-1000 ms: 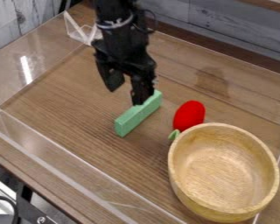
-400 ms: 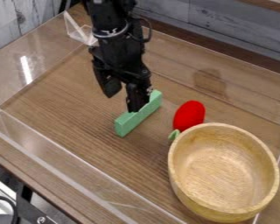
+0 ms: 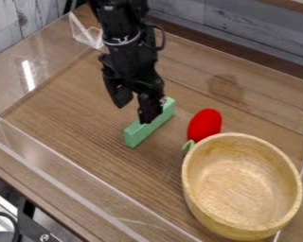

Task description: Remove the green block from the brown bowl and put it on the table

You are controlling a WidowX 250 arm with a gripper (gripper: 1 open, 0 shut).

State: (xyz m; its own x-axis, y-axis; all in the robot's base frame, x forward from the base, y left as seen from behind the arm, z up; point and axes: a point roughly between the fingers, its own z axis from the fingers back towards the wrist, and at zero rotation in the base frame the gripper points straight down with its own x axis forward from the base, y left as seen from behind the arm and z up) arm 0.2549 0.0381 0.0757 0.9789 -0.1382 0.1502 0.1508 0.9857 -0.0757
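Green block (image 3: 149, 125) is out on the table (image 3: 65, 123), lying flat on the wood grain, outside the brown bowl (image 3: 241, 187) and apart from it. Block runs at a slant, far end toward the red toy's side, near end toward the front left. Gripper (image 3: 137, 102), black, comes down from the top of the view and hangs over and beside the block's far-left side; part of it overlaps the block's upper left edge from here. Fingers spread wide, nothing gripped. Can't tell if a fingertip touches the block. Bowl is at the lower right, big, round, light tan, thick rim, pale inside, nothing in it. Red strawberry-like toy (image 3: 206, 124) sits on the table just behind the bowl, to the right of the block, its green stem (image 3: 188, 146) pointing toward the front left, close to the bowl's rim. Clear acrylic wall (image 3: 27, 144) along the left part of the table, low, catching some light. Black cable (image 3: 5, 216) curls at the bottom left corner, off the tabletop. Grey ribbed surface (image 3: 261, 33) behind the table's far edge at the upper right. Whole block visible except where the gripper covers its edge.
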